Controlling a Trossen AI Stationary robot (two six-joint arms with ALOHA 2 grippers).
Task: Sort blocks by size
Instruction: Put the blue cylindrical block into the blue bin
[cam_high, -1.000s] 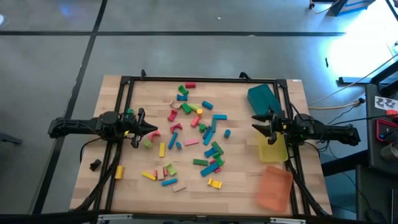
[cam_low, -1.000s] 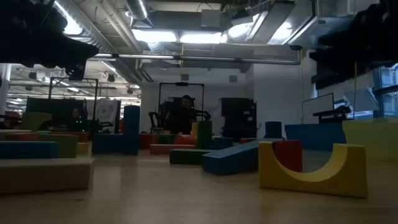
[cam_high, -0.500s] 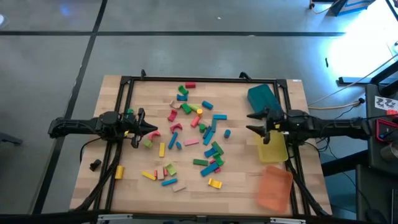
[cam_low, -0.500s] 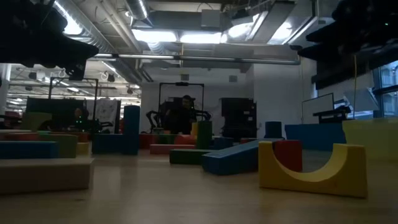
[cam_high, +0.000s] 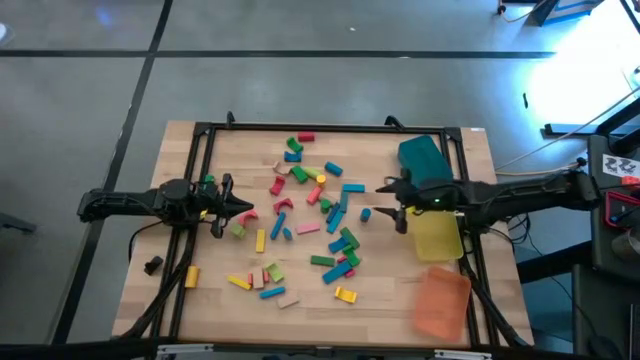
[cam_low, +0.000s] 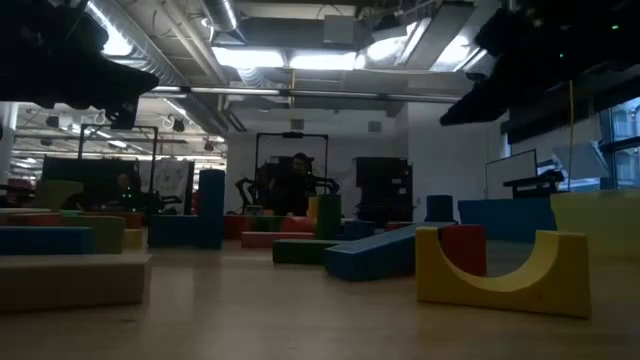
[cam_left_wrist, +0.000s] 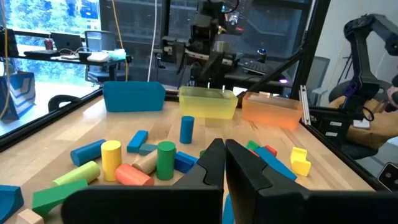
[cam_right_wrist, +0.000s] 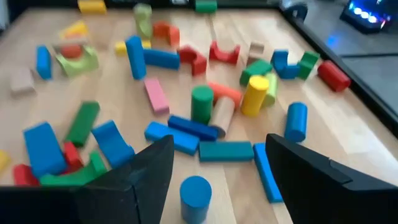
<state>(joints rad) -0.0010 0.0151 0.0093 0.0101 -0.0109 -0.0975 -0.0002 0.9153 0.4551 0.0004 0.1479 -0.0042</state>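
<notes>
Many small coloured wooden blocks (cam_high: 318, 215) lie scattered flat on the wooden table (cam_high: 390, 300). My right gripper (cam_high: 388, 201) is open and empty above the table, at the right edge of the scatter. A short blue cylinder (cam_high: 366, 214) stands upright just ahead of it, and in the right wrist view this cylinder (cam_right_wrist: 195, 190) shows between the two spread fingers (cam_right_wrist: 144, 169), untouched. My left gripper (cam_high: 246, 211) is shut and empty at the left edge of the scatter; it also shows in the left wrist view (cam_left_wrist: 224, 153).
A teal tray (cam_high: 422, 157), a yellow tray (cam_high: 440, 240) and an orange tray (cam_high: 441, 302) stand along the table's right side. A small dark lump (cam_high: 152, 265) lies near the table's left edge. A yellow arch block (cam_low: 500, 272) lies near the front edge.
My right gripper has gone from over the trays toward the table's left, out to the right edge of the scattered blocks, close to the blue cylinder. The blocks have not moved.
</notes>
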